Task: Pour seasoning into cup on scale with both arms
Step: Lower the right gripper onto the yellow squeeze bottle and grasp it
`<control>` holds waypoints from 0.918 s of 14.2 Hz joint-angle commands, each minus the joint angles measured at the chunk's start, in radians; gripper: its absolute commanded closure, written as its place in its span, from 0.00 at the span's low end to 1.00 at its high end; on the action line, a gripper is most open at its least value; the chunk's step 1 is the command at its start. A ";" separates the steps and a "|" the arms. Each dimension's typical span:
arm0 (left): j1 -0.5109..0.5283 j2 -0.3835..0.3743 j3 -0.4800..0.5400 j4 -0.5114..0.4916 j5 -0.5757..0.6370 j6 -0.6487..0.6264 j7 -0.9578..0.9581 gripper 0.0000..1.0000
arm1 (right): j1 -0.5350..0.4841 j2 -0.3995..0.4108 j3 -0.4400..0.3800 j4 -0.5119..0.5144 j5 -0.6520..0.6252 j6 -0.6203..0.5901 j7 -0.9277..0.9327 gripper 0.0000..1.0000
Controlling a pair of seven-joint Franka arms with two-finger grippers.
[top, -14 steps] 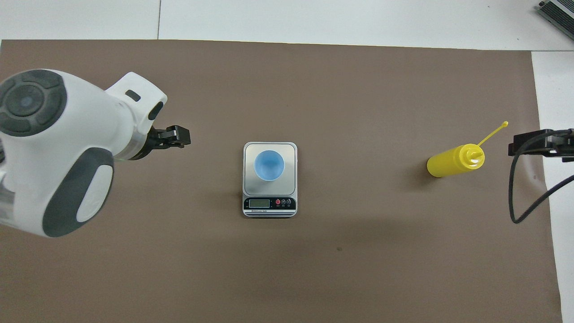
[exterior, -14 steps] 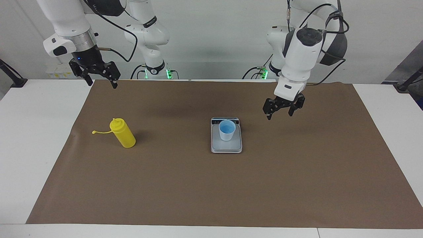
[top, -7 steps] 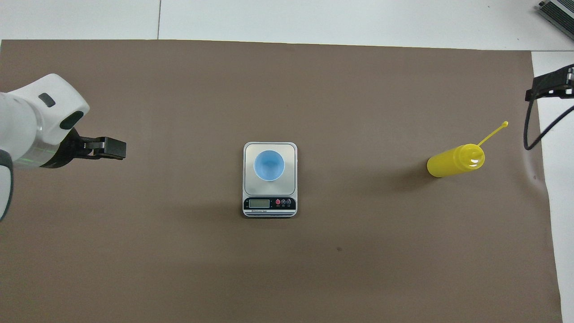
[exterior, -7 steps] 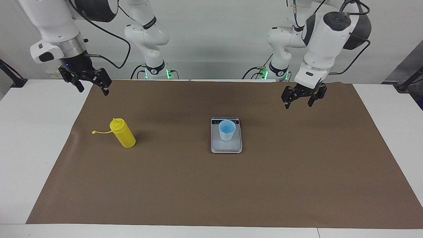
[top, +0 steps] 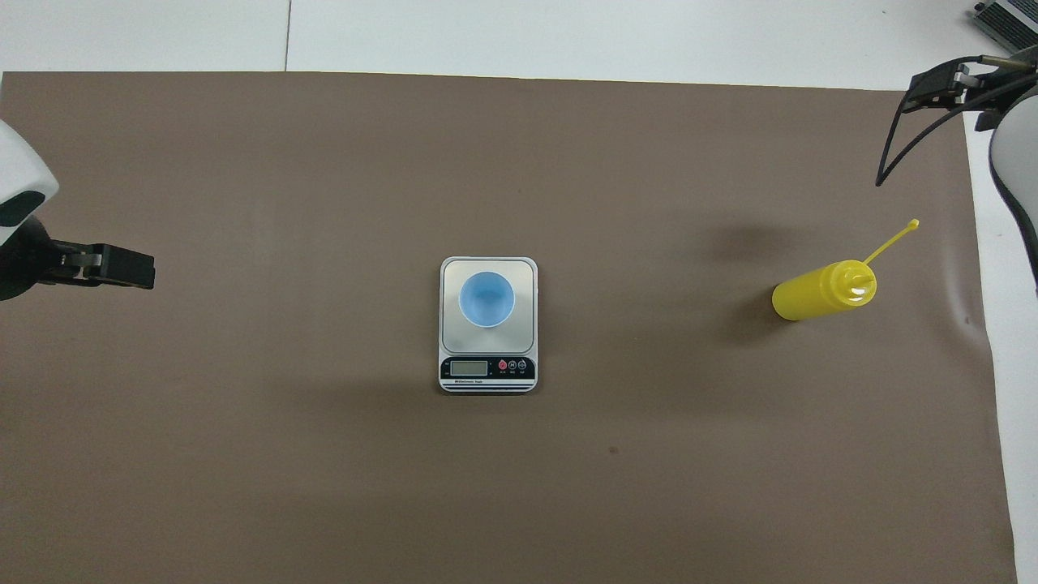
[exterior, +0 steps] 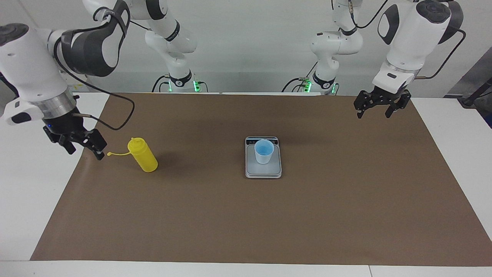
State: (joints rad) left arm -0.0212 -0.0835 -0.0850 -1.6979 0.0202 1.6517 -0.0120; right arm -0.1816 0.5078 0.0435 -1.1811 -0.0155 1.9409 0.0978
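The seasoning is a yellow squeeze bottle (exterior: 143,156) (top: 821,290) standing on the brown mat toward the right arm's end, its thin cap strap (exterior: 117,154) (top: 892,239) sticking out sideways. The light blue cup (exterior: 264,151) (top: 486,298) stands on the silver-grey scale (exterior: 263,171) (top: 486,373) at mid-table. My right gripper (exterior: 85,151) (top: 949,81) hangs open and empty over the mat's edge, raised and well beyond the tip of the strap and clear of the bottle. My left gripper (exterior: 373,114) (top: 122,268) hangs open and empty over the mat near the left arm's end, well away from the scale.
The brown mat (exterior: 246,223) covers most of the white table (exterior: 23,200). The scale's dark display strip faces the robots. A black cable loops from the right wrist (exterior: 123,115). A grey device (top: 1005,20) sits at the table's corner.
My right gripper swung outward past the bottle and moved forward beyond the strap, still raised. My left gripper drew back from beside the scale toward the left arm's end. Bottle, cup and scale stayed put.
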 commanded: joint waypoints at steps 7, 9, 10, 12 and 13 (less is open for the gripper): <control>0.026 0.002 -0.001 0.030 -0.064 -0.026 0.020 0.00 | -0.064 0.150 0.009 0.014 0.140 0.009 0.126 0.00; 0.037 0.008 -0.001 0.072 -0.071 -0.056 0.023 0.00 | -0.067 0.143 0.009 0.014 0.149 -0.092 0.238 0.00; 0.038 0.013 0.001 0.087 -0.071 -0.075 0.023 0.00 | -0.073 0.138 0.009 0.009 0.152 -0.133 0.291 0.00; 0.038 0.013 0.001 0.090 -0.068 -0.073 0.030 0.00 | -0.103 0.130 0.009 -0.005 0.218 -0.204 0.390 0.00; 0.040 0.010 0.002 0.081 -0.068 -0.072 0.032 0.00 | -0.119 0.120 0.009 -0.032 0.250 -0.224 0.439 0.00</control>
State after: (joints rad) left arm 0.0011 -0.0806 -0.0775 -1.6299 -0.0326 1.6038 -0.0036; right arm -0.2576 0.6503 0.0424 -1.1784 0.1699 1.7601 0.4589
